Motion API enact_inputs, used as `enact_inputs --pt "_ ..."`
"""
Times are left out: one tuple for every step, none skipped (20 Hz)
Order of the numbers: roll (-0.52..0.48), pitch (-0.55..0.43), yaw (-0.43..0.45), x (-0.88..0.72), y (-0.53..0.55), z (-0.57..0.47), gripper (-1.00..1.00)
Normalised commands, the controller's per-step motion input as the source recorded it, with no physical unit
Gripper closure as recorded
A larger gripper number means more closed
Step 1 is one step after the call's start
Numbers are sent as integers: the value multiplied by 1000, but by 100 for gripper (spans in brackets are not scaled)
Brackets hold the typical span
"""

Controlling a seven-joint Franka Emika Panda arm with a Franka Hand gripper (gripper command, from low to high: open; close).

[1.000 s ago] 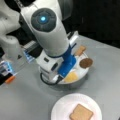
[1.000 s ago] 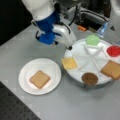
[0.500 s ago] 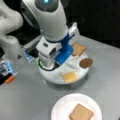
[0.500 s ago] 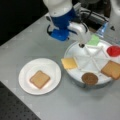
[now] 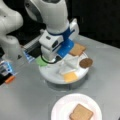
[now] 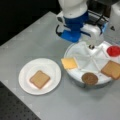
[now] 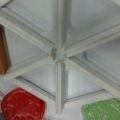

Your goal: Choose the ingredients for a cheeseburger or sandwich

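In a front view, a round white plate at the left holds one tan, matte bread square. Right of it stands a round white tray with ridged dividers. Its sections hold a flat orange cheese square, a brown round patty, a second bread square and a glossy red tomato disc. The gripper hangs over the tray's middle; whether its jaws are apart cannot be told. The wrist view shows the green lettuce at lower right.

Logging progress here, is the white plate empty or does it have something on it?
Not empty. One tan bread slice lies flat on the white plate, nothing stacked on it; both front views show this.
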Motion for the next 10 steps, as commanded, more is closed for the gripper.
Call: enact_inputs --pt "-270 -241 46 -297 150 -281 -100" --pt "-290 -233 33 -289 159 -257 -100" --pt "-289 -227 26 -281 160 -230 -100" --pt "-301 -222 6 -289 171 -218 -100" --pt "-302 -218 -7 -297 181 -201 -100" --pt "-297 -211 -17 -318 191 -186 -100" --pt "-285 -207 -23 -325 191 -165 -100" --pt "-277 -209 -28 -343 189 -150 -100" --pt "-267 -209 -30 -360 183 -142 -100" --pt "-259 -209 -29 -383 171 -135 -100"
